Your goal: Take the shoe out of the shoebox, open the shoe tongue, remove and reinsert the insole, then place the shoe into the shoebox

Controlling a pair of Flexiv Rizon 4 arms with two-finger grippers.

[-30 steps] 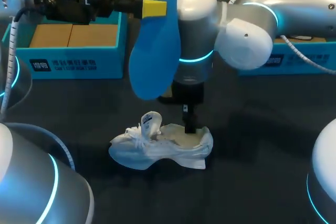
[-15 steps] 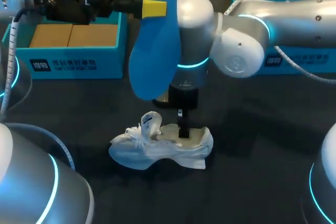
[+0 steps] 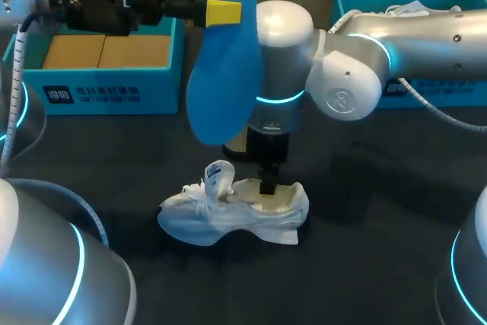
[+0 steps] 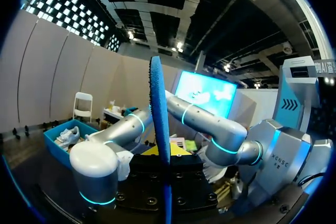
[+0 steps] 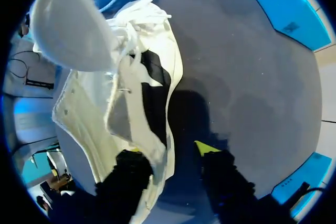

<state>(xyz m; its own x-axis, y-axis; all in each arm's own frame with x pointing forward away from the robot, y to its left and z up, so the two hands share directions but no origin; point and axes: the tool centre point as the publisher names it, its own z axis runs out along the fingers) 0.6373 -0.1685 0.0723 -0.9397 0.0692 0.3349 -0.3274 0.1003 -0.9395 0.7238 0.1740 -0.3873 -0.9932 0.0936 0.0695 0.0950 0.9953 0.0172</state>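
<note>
A white shoe lies on the dark table, its tongue standing up. High above it hangs the blue insole, on which my left gripper is shut; in the left wrist view the insole stands edge-on between the fingers of that gripper. My right gripper reaches down at the shoe's heel. In the right wrist view this gripper straddles the heel wall of the shoe: one finger is inside the opening, and the yellow-tipped finger is outside with a dark gap to the wall.
A blue shoebox with a brown cardboard floor stands at the back left. A second blue box at the back right holds another white shoe. My right arm's elbow hangs over the table's middle.
My right arm has swung left and down, setting its gripper over the shoe's heel, and its fingers have narrowed. The left arm and the insole have stayed still.
</note>
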